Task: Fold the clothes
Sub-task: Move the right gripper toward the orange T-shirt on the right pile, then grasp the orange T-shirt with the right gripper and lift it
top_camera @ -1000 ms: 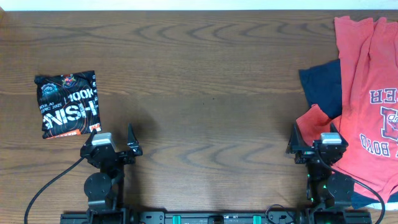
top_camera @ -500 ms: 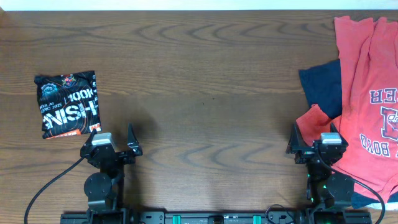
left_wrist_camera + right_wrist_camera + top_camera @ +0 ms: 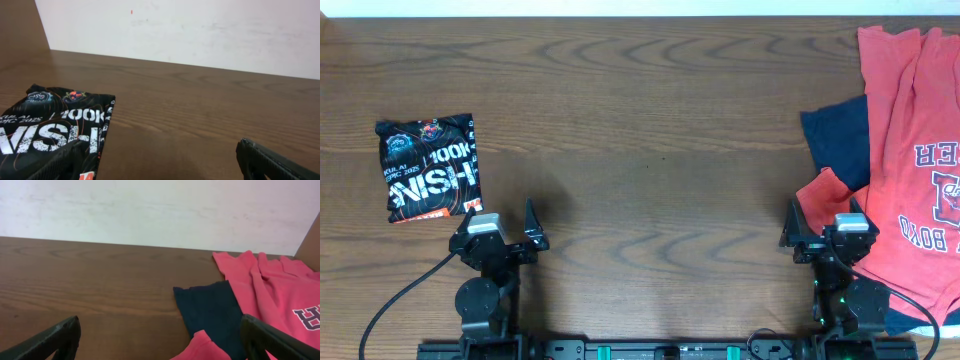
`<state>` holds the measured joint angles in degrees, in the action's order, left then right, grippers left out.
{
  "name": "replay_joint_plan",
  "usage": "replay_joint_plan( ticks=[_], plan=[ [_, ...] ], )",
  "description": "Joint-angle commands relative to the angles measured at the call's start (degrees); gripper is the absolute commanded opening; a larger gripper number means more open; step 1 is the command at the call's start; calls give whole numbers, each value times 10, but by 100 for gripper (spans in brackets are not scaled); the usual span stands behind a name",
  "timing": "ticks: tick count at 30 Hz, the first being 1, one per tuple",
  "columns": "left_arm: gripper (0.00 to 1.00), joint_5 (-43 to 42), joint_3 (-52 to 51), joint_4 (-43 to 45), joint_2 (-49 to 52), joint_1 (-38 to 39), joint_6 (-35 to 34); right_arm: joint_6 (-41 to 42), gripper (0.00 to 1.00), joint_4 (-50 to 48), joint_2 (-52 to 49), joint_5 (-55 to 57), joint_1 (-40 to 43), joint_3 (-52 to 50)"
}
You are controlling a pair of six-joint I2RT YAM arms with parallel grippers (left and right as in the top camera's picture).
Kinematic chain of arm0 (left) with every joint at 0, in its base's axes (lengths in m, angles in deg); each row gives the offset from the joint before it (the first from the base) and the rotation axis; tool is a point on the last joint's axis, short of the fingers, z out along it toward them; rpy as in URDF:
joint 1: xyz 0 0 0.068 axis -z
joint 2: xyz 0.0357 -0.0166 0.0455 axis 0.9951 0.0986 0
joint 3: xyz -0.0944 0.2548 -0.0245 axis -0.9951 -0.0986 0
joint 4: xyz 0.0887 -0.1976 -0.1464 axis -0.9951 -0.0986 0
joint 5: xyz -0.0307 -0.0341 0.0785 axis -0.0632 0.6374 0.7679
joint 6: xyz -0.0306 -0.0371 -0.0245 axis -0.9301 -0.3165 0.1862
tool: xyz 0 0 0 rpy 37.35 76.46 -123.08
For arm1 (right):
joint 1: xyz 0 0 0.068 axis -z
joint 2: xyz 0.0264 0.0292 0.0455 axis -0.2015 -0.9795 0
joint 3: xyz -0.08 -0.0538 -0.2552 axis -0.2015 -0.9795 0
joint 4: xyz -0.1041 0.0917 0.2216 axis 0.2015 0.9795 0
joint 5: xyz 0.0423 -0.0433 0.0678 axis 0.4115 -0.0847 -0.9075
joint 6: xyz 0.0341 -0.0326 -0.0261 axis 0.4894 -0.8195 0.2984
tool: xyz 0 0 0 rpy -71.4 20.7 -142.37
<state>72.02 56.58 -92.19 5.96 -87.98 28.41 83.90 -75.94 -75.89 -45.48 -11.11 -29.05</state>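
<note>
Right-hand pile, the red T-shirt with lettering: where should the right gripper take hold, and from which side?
Probably the red sleeve nearest the right gripper, approached from the bare-table side on its left. It lies on top of the navy shirt with a free edge, while the body of the red T-shirt spreads toward the picture's right edge.

My gripper (image 3: 160, 332) is spread wide, a dark finger (image 3: 52, 340) in each lower corner of the view. Bare brown table (image 3: 90, 280) and some navy and red cloth lie between them, and I hold nothing. On my right a rumpled red shirt (image 3: 270, 287) with dark lettering lies on the wood, its edge over a navy garment (image 3: 210, 305). A fold of red cloth (image 3: 200, 347) touches the navy at the bottom edge, and a white wall (image 3: 150, 210) stands behind the table's far side.
</note>
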Motion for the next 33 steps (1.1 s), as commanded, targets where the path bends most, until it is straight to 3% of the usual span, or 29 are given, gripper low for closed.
replay_joint_plan(
  ticks=[1, 6, 11, 17, 22, 25, 30, 33],
  plan=[
    [98, 5, -10, -9, -3, 1, -27, 12, 99, -2, 1, 0, 5, 3],
    [98, 4, 33, -21, 35, 1, -32, 12, 99, 1, -26, 33, 5, 41],
    [98, 5, 125, -77, 138, 1, -32, 11, 99, 19, -127, 39, 5, 114],
    [98, 2, 271, -181, 303, 1, -32, 11, 99, 113, -323, 51, 5, 246],
    [98, 0, 362, -287, 420, 1, -32, 11, 99, 269, -513, 61, 5, 389],
    [98, 0, 380, -320, 461, 1, -32, 13, 99, 324, -598, 57, 5, 443],
    [98, -59, 381, -343, 496, 1, -33, 20, 99, 343, -692, -43, 5, 465],
    [98, -75, 381, -343, 506, 1, -34, 122, 99, 388, -733, 87, 6, 465]
  ],
)
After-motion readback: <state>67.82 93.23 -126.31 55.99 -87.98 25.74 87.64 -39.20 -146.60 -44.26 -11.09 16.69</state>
